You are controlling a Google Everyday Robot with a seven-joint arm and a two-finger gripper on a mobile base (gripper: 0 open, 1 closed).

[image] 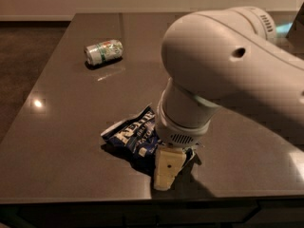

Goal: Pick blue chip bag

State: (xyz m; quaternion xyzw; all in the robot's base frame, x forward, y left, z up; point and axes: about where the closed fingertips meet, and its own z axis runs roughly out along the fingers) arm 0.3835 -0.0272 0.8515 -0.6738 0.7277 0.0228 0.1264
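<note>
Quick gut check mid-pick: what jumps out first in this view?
The big white arm fills the right half of the view, reaching down over the front of the dark table. Its end effector sits at the right edge of the crumpled blue chip bag, near the table's front edge. A green-and-silver soda can lies on its side far back left.
</note>
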